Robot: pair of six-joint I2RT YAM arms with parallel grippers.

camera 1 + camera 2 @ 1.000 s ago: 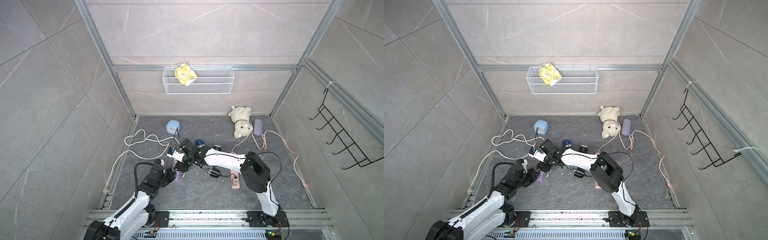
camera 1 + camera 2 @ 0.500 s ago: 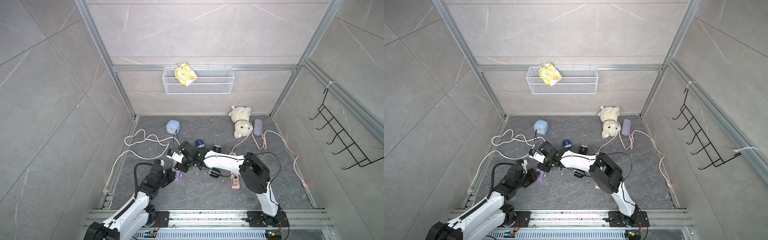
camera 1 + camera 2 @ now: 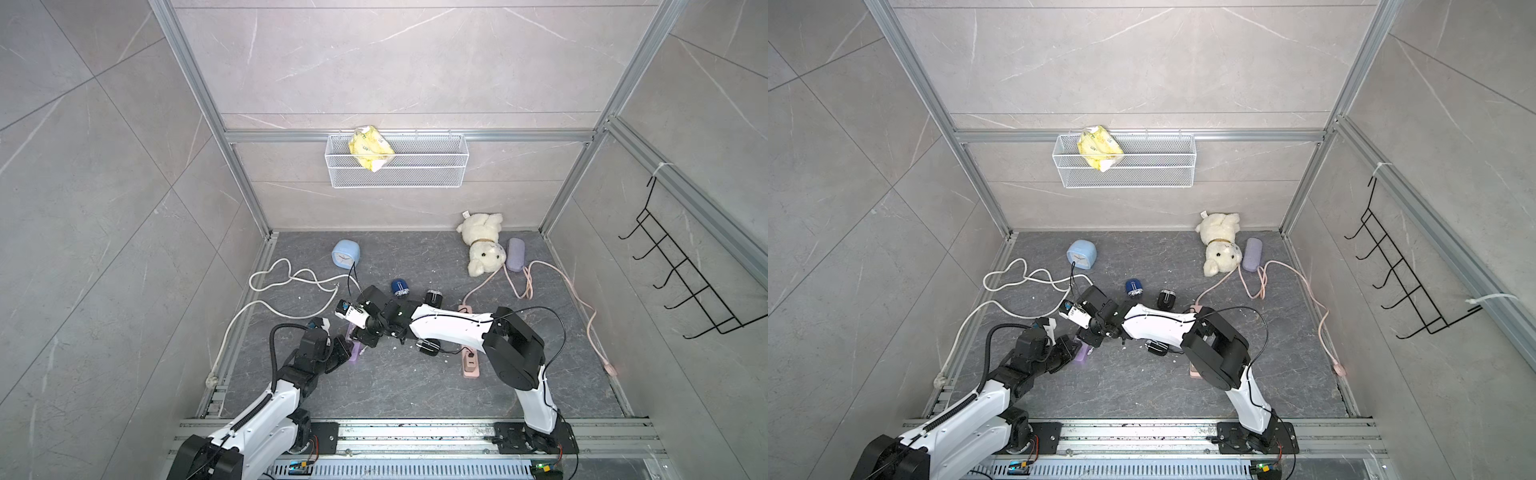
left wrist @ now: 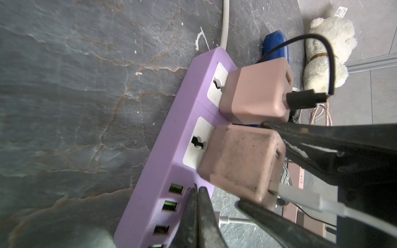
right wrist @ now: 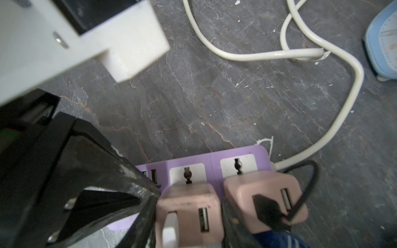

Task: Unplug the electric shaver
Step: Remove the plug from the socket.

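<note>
- Purple power strip [image 3: 355,357]: flat on the grey floor, lower left of centre in both top views, between the two arms
- Pink adapter with white cable [image 4: 236,158]: seated in the strip; right tool [image 5: 189,214] pinches it, one finger on each side
- Pink adapter with black cable [image 4: 255,92]: seated just beside it, untouched
- Left tool [image 4: 196,193]: jaws pressed together, tip on the strip by its USB ports
- Electric shaver [image 3: 399,287], taken to be the blue body: on the floor at frame centre, apart from the strip

purple power strip [image 3: 356,356], mostly hidden in both top views
</note>
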